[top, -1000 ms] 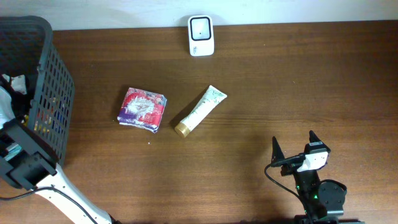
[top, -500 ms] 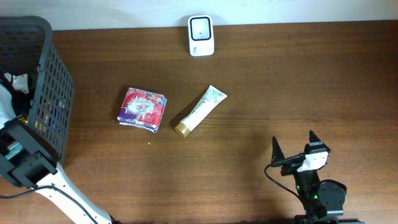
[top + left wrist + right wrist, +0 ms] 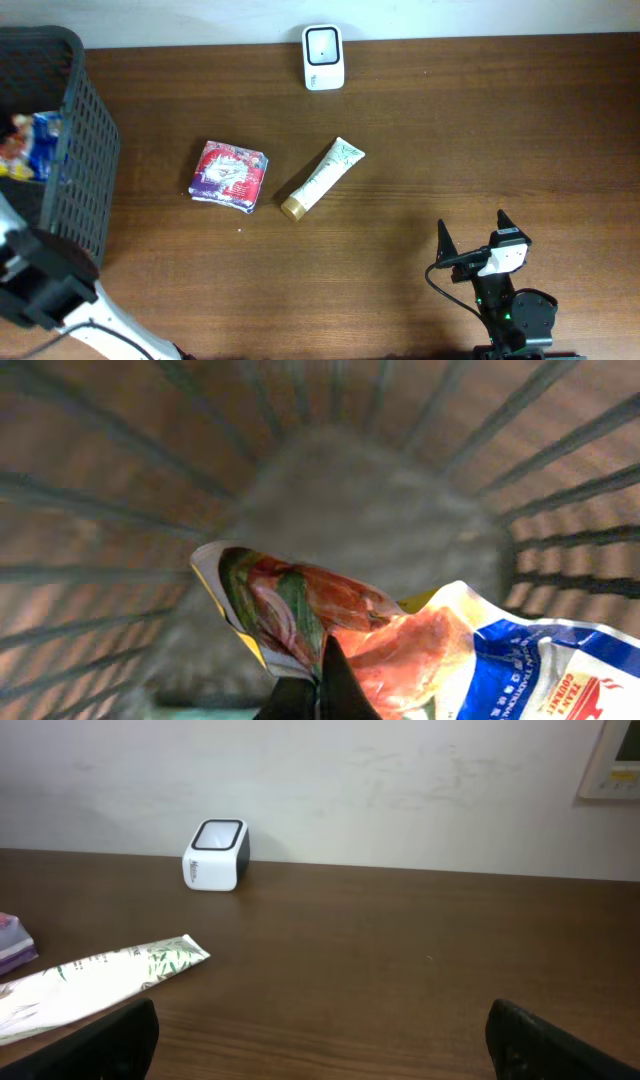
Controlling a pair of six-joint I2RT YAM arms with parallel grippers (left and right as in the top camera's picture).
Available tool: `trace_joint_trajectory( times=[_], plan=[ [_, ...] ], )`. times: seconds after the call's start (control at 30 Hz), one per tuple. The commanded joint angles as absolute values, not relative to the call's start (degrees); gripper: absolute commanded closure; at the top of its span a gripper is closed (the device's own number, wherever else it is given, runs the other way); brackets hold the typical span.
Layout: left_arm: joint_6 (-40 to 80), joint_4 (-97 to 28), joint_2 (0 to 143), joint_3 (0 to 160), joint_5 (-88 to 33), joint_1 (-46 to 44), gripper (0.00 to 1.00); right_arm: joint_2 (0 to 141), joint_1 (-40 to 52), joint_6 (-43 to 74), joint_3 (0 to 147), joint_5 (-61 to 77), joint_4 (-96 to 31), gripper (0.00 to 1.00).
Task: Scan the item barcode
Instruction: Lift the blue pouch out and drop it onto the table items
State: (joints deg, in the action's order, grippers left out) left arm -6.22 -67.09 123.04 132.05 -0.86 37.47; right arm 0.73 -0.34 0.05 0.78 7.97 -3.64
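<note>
A colourful foil packet [image 3: 420, 630], red, green and blue with white print, hangs inside the dark wire basket [image 3: 560, 490]. My left gripper [image 3: 318, 695] is shut on its lower edge, the two black fingers pressed together. From overhead the packet [image 3: 30, 142] shows inside the basket [image 3: 85, 150] at the far left. The white barcode scanner [image 3: 323, 57] stands at the table's back edge, also seen in the right wrist view [image 3: 215, 855]. My right gripper [image 3: 471, 222] rests open at the front right with nothing between its fingers [image 3: 110, 1040].
A white tube with a gold cap [image 3: 322, 178] lies mid-table, its end visible in the right wrist view [image 3: 95, 985]. A red and purple packet [image 3: 230, 175] lies left of it. The wall runs behind the scanner.
My left gripper has shut on the packet in the basket. The packet has come up into the overhead view, and the left arm has shifted. The right arm has not moved.
</note>
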Motion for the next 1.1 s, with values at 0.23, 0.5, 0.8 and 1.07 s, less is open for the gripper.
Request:
trace_joint_trajectory(
  times=[0.23, 0.5, 0.8, 1.07],
  plan=[
    [5.91, -69.06, 99.0, 134.21, 2.52, 37.56, 1.0, 0.36, -0.01, 0.49, 0.32, 7.7, -3.7, 0.01],
    [6.81, -74.67, 95.9, 133.86, -16.75, 27.4, 1.0, 0.36, -0.01, 0.49, 0.32, 7.7, -3.7, 0.01],
    [6.68, -74.74, 104.92, 133.78, -3.92, -4.03, 1.0, 0.36, -0.01, 0.49, 0.32, 7.7, -3.7, 0.01],
    [20.73, -76.44, 122.04, 131.92, 4.99, -12.23, 1.0, 0.36, -0.01, 0.49, 0.32, 7.7, -3.7, 0.01]
  ],
)
